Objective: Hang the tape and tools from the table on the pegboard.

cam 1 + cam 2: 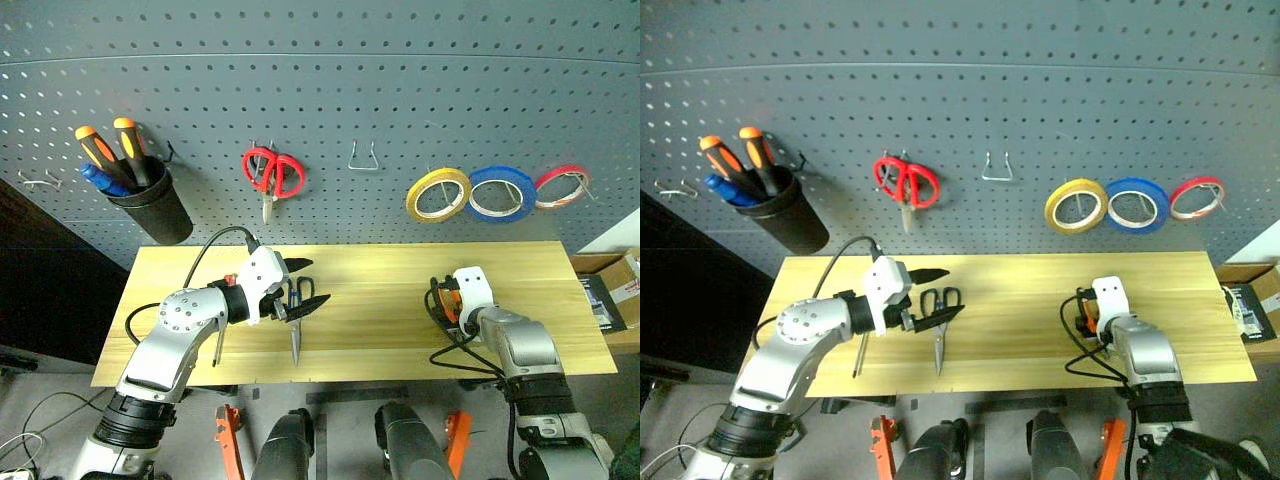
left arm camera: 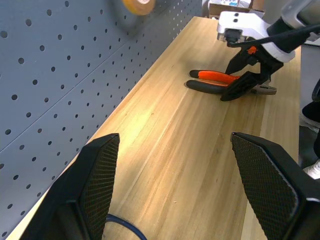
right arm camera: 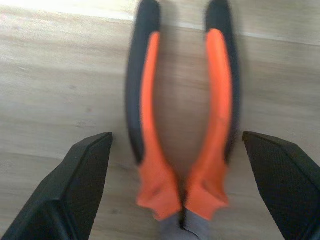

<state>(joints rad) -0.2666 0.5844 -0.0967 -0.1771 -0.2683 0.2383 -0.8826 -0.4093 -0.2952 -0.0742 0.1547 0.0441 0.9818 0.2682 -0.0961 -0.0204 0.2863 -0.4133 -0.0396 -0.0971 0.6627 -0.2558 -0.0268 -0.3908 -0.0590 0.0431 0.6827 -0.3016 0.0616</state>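
Pliers (image 3: 182, 125) lie flat on the table (image 1: 380, 270) at lower right of the head view, between the wide-spread fingers of the right pincer (image 3: 182, 190), which should settle lower and close across both handles. Left pincer (image 1: 300, 285), also wide and empty, hovers by the blue-handled scissors (image 1: 297, 310) left of centre. On the pegboard (image 1: 400, 100), the black cup (image 1: 155, 205) at upper left holds orange-handled screwdrivers (image 1: 110, 150).

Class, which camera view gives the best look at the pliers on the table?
The right wrist view: the pliers lie large between that gripper's open fingers. The left wrist view shows them smaller, under the right gripper. In the head views the right arm mostly covers them.
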